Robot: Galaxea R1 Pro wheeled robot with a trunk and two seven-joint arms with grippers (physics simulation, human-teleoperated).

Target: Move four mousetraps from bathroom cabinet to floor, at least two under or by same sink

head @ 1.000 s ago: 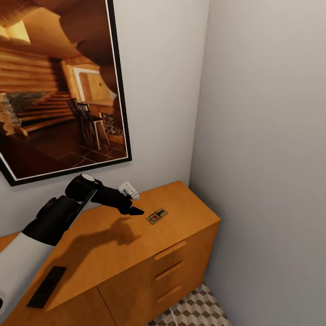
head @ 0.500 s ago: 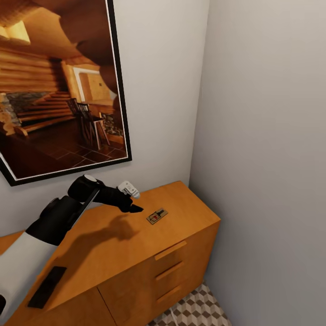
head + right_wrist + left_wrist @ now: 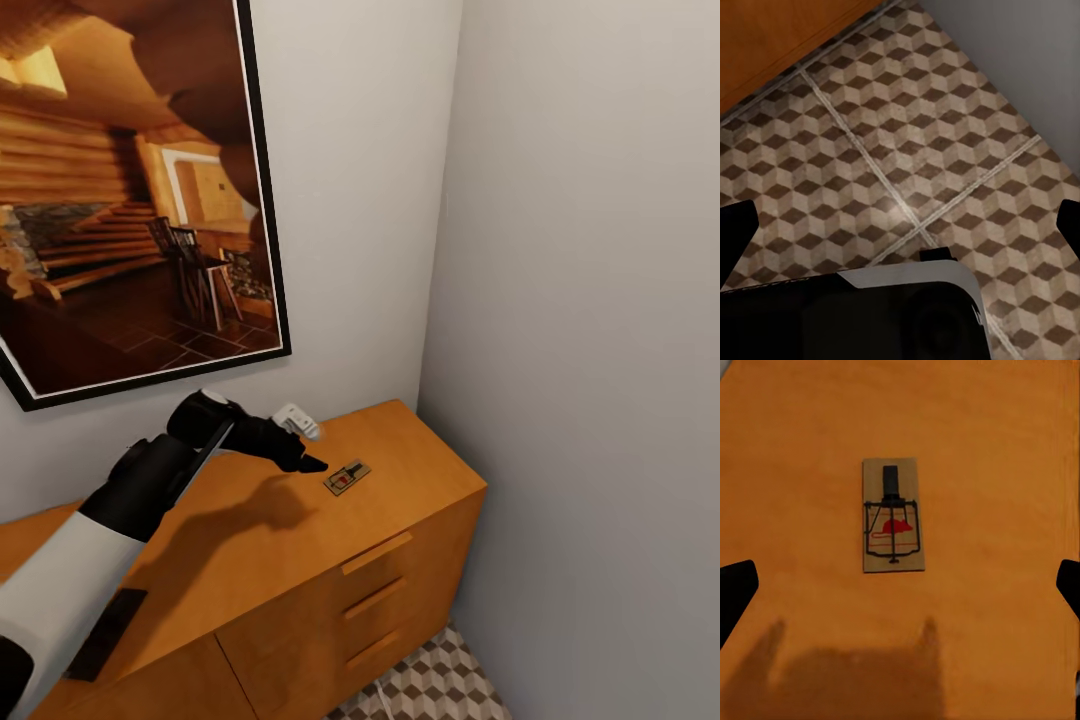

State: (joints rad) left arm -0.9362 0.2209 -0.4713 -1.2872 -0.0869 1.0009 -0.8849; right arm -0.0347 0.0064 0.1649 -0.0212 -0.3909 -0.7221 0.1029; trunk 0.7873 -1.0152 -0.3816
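- One mousetrap lies flat on top of the cabinet, near its right end and close to the front edge; whether other traps remain there I cannot tell. A dark flat object lies far off at the other end of the top.
- Bathroom floor, with its cube-pattern tiles, lies well below the cabinet top. A trap knocked over the edge would fall there uncontrolled, and it could land away from any sink.
- Left gripper hangs just beside the trap on its wall side, apart from it. In the left wrist view its fingertips stand wide apart at the picture's edges, holding nothing, with the trap ahead and between them.
- Right gripper points down at the tiles near the cabinet's foot, jaws spread wide and empty.
- Biggest risk, as I judge it: the board is thin and flush with the wood, so fingers descending too shallow would close over it or push it along the top toward the edge.
- Smaller risk: gripping across the dark wire parts instead of the board's long edges could let the trap tilt or slip during the carry.
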